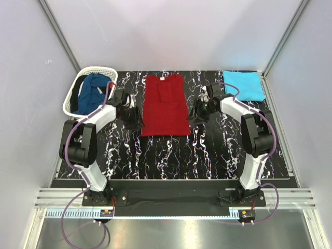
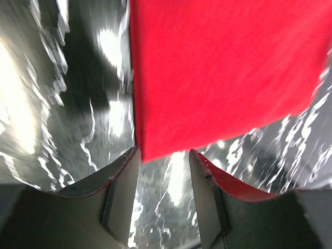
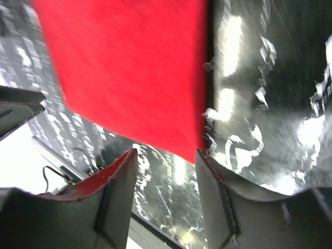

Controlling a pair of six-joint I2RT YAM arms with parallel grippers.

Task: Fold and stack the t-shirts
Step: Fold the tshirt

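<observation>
At far-right corner, turquoise t-shirt (image 1: 244, 85) folded — red t-shirt (image 1: 165, 106) part-folded between left gripper (image 2: 163, 153) and right gripper (image 3: 166, 153), fingers apart — dark blue t-shirt (image 1: 96, 88) unfolded.

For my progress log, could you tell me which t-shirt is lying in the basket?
The dark blue t-shirt, crumpled in the white basket at far left; the red t-shirt lies flat mid-table, and the turquoise t-shirt sits folded at far right.

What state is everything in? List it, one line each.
red t-shirt: partly folded, lying flat
turquoise t-shirt: folded, lying flat
dark blue t-shirt: crumpled in the basket
left tool: open, empty
right tool: open, empty
</observation>
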